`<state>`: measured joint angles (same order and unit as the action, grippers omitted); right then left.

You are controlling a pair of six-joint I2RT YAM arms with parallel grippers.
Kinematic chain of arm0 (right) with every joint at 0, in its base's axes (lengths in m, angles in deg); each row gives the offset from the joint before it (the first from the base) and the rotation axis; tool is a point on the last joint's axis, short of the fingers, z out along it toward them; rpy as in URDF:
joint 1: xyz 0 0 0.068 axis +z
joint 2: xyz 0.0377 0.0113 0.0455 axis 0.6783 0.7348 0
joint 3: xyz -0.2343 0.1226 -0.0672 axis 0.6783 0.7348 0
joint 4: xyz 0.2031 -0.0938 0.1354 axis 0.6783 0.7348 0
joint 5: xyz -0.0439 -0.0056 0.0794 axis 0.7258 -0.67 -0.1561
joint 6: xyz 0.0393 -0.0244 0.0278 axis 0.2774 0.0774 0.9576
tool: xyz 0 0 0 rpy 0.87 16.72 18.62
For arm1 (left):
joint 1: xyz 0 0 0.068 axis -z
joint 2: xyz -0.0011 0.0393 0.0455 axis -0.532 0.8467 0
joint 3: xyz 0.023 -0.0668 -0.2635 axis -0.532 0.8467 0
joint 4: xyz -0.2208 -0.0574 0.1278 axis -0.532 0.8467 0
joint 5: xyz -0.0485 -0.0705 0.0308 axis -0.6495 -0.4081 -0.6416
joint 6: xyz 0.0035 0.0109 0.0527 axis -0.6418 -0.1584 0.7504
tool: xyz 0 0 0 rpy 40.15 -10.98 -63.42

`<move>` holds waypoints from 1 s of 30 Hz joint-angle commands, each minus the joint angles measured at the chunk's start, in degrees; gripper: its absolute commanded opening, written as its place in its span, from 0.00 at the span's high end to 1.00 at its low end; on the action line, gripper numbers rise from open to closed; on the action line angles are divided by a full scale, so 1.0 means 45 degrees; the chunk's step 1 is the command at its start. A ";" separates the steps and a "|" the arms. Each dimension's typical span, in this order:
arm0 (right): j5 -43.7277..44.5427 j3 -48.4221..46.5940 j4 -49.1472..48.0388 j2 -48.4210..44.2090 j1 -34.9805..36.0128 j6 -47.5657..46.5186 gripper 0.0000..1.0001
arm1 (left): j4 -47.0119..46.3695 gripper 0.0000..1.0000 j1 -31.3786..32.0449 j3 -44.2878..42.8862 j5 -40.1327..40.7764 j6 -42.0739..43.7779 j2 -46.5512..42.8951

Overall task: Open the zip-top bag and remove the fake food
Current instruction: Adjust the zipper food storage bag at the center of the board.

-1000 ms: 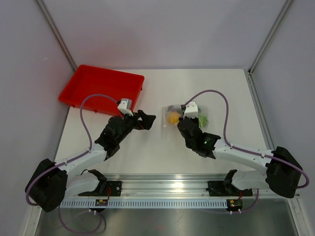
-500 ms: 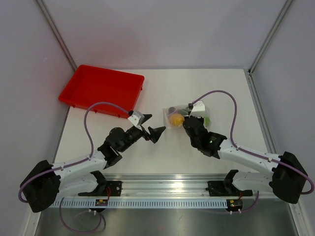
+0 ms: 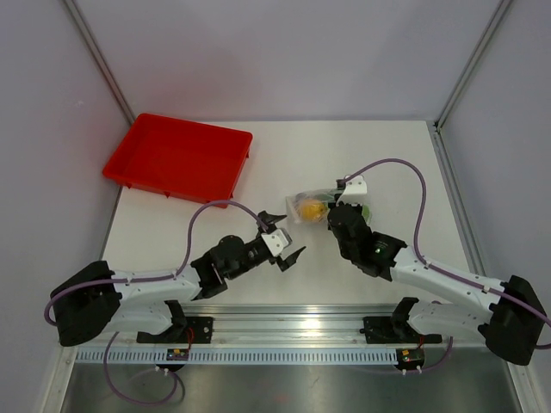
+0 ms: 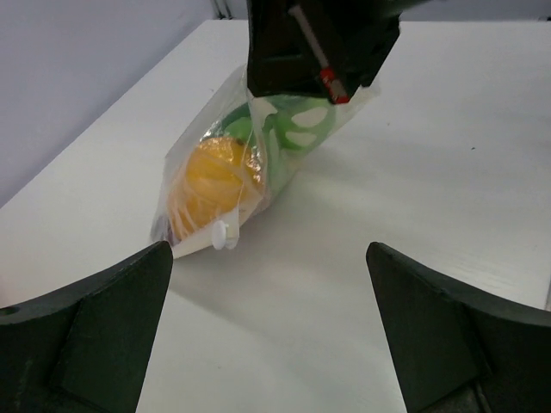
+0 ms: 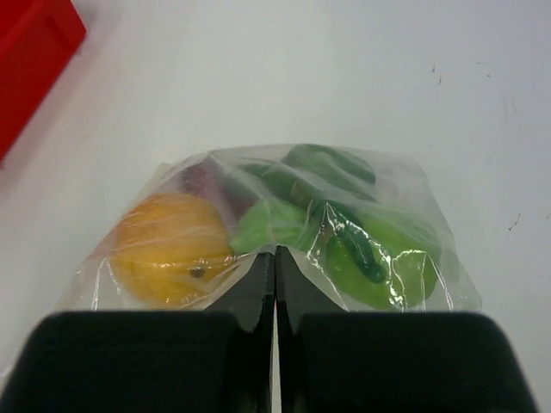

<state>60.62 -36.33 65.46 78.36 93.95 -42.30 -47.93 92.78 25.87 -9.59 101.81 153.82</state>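
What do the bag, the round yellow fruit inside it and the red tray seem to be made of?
Bag: thin clear plastic film, glossy; it crinkles and shows bright glints.
Yellow fruit: probably moulded plastic or foam, matte and slightly dimpled; the look does not settle which.
Red tray: likely rigid plastic, smooth, one even colour, with a raised rim.

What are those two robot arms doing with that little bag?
The right claw is pinched shut on one edge of the small clear crinkly plastic bag. A round yellow toy fruit and green toy pieces are inside it. The left claw is wide open, facing the bag but not touching it.
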 commanded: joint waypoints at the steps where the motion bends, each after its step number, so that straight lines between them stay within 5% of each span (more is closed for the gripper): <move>1: -0.0221 -0.0348 -0.0267 -0.0952 -0.0118 0.0013 0.99 | -0.0658 0.01 0.0078 -0.0674 0.1074 0.1045 0.0139; 8: -0.0650 -0.0269 -0.0151 -0.0954 -0.0137 -0.0006 0.99 | -0.1379 0.02 0.0020 -0.0850 0.1953 0.1298 0.0783; 18: -0.0904 -0.0309 -0.0130 -0.0620 -0.0137 -0.0006 0.99 | -0.2239 0.12 -0.1070 -0.0343 -0.0444 0.0482 0.0142; 22: -0.1022 -0.0211 -0.0209 -0.0797 -0.0137 -0.0045 0.99 | -0.2084 0.39 -0.1425 -0.0459 -0.1172 0.0303 0.0237; 30: -0.1100 -0.0113 -0.0209 -0.1129 -0.0137 -0.0025 0.99 | -0.2161 0.35 -0.1738 -0.0460 -0.2069 0.0010 0.0355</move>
<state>56.01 -36.31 65.68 75.13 93.71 -42.30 -52.74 85.31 24.04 -15.23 102.58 155.89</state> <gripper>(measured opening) 0.010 0.642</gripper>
